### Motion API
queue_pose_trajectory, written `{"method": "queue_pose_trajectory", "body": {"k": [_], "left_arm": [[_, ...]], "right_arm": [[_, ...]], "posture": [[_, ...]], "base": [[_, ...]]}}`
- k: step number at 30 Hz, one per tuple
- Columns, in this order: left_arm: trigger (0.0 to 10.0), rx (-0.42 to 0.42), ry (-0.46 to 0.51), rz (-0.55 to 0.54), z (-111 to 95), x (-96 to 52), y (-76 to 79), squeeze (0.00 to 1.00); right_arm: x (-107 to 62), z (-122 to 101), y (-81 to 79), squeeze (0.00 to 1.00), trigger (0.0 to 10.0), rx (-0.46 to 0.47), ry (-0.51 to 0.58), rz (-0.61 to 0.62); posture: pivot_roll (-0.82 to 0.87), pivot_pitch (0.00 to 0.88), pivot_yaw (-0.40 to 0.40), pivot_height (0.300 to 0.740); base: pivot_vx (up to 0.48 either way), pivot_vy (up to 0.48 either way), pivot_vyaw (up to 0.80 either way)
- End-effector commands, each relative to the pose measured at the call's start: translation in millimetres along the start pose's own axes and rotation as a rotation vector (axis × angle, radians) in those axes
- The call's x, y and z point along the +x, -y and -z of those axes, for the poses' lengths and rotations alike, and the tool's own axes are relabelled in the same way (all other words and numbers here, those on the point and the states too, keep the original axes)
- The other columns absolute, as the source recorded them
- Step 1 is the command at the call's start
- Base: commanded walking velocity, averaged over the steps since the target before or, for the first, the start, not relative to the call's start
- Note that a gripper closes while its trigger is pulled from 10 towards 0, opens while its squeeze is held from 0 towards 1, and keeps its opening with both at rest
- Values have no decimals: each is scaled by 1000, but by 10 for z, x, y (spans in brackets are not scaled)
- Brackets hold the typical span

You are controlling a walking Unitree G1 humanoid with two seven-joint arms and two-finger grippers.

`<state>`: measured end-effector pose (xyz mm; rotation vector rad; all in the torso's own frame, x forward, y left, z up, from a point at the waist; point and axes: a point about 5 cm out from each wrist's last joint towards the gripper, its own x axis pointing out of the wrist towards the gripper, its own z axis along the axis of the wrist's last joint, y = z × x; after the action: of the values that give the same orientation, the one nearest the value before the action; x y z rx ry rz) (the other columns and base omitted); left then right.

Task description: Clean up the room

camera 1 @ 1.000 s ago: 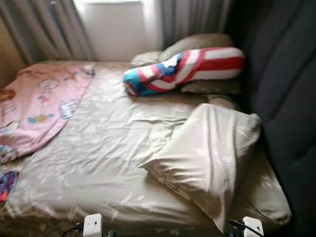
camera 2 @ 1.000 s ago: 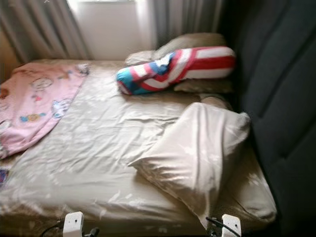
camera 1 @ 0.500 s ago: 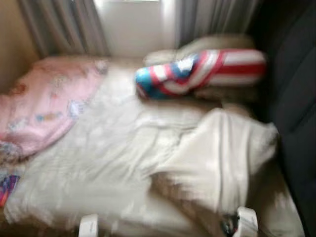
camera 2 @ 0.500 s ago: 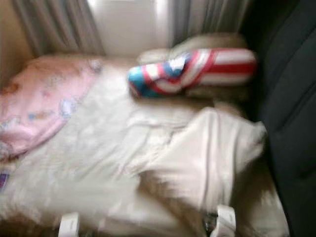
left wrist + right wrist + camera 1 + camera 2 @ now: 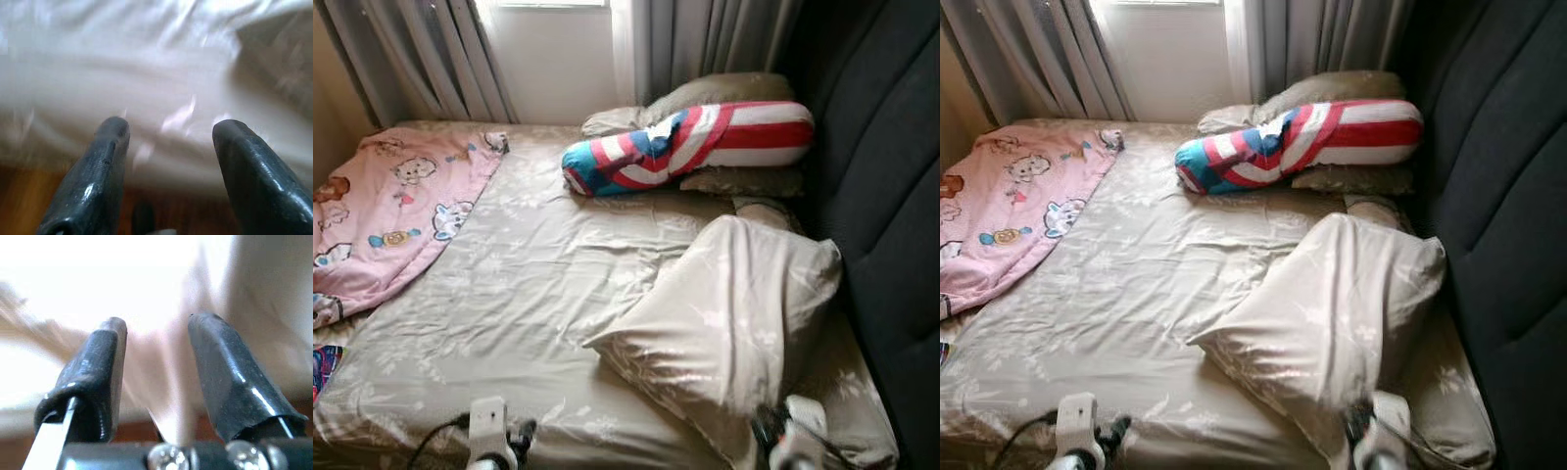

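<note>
Bed (image 5: 529,294), three pillows, one pink blanket (image 5: 391,211)

- i see grey curtains (image 5: 431,59) at eleven o'clock, flanking a bright window (image 5: 558,49) at twelve.
- a dark padded headboard (image 5: 881,196) runs down my three o'clock side.

No text, label, brand or number can be read anywhere. The pink cartoon-printed blanket (image 5: 391,211) carries only pictures, no legible words.
</note>
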<state>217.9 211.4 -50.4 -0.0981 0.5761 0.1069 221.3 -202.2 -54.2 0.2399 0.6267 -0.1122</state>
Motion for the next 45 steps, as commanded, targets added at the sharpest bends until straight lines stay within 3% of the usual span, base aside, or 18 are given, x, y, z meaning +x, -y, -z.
{"method": "queue_pose_trajectory", "body": {"k": [1, 4, 7, 13, 14, 15, 17, 18, 19, 21, 22, 25, 26, 28, 29, 33, 35, 45], "left_arm": [[10000, -3, 68, 16, -122, 30, 23, 0], [10000, 9, 131, 25, -231, 47, 39, 0], [10000, 46, 168, 41, -294, 50, 49, 0], [10000, 193, 100, 50, -219, 32, -18, 0], [10000, 252, 35, -23, -158, 11, -170, 0], [10000, 252, 35, -23, -158, 11, -170, 0], [10000, 368, 6, -179, -182, -24, -425, 0], [10000, 368, 6, -179, -182, -24, -425, 0], [10000, 346, 74, -288, -331, -33, -572, 0], [10000, 275, 173, -328, -498, -29, -621, 0], [10000, 275, 173, -328, -498, -29, -621, 0], [10000, 202, 347, -193, -785, 27, -450, 0], [10000, 207, 359, -100, -862, 92, -278, 0], [10000, 216, 366, -63, -900, 121, -193, 0], [10000, 166, 376, -52, -933, 145, -127, 0], [10000, 126, 402, -17, -996, 174, -7, 0], [10000, 136, 426, 60, -1005, 172, 127, 0], [10000, 124, 471, 66, -976, 105, 68, 0]], "right_arm": [[21, -98, -14, 0, 10000, -4, 54, -5], [71, -285, -139, 0, 10000, -17, 153, -35], [85, -342, -179, 0, 10000, -21, 178, -47], [99, -364, -196, 0, 10000, -21, 177, -50], [103, -375, -201, 0, 10000, -18, 179, -51], [103, -375, -201, 0, 10000, -18, 179, -51], [97, -367, -184, 0, 10000, -16, 180, -47], [97, -367, -184, 0, 10000, -16, 180, -47], [89, -354, -171, 0, 10000, -15, 180, -44], [86, -355, -166, 0, 10000, -14, 183, -43], [86, -355, -166, 0, 10000, -14, 183, -43], [79, -370, -153, 0, 10000, -7, 203, -35], [77, -416, -157, 0, 10000, 8, 240, -27], [76, -454, -169, 0, 10000, 18, 270, -28], [74, -486, -160, 0, 10000, 17, 290, -15], [79, -571, -183, 0, 10000, 8, 331, -32], [86, -646, -232, 0, 10000, -10, 364, -58], [91, -821, -305, 0, 10000, -28, 439, -99]], "posture": [[25, 28, -9, 740], [27, 31, -11, 740], [32, 31, -15, 740], [29, 30, -13, 740], [24, 29, -12, 740], [24, 29, -12, 740], [20, 28, -14, 740], [20, 28, -14, 740], [19, 28, -16, 740], [20, 34, -15, 740], [20, 34, -15, 740], [16, 51, 2, 740], [3, 51, 24, 740], [-4, 61, 31, 740], [-10, 56, 34, 740], [-7, 74, 31, 740], [-1, 83, 19, 740], [0, 95, -13, 740]], "base": [[0, 0, 0], [0, 0, 0], [0, 0, 0], [0, 0, 0], [0, 0, 0], [0, 0, 0], [0, 0, 0], [0, 0, 0], [0, 0, 0], [0, 0, 0], [0, 0, 0], [0, 0, 0], [0, 0, 0], [0, 0, 0], [0, 0, 0], [0, 0, 0], [0, 0, 0], [0, 0, 0]]}}
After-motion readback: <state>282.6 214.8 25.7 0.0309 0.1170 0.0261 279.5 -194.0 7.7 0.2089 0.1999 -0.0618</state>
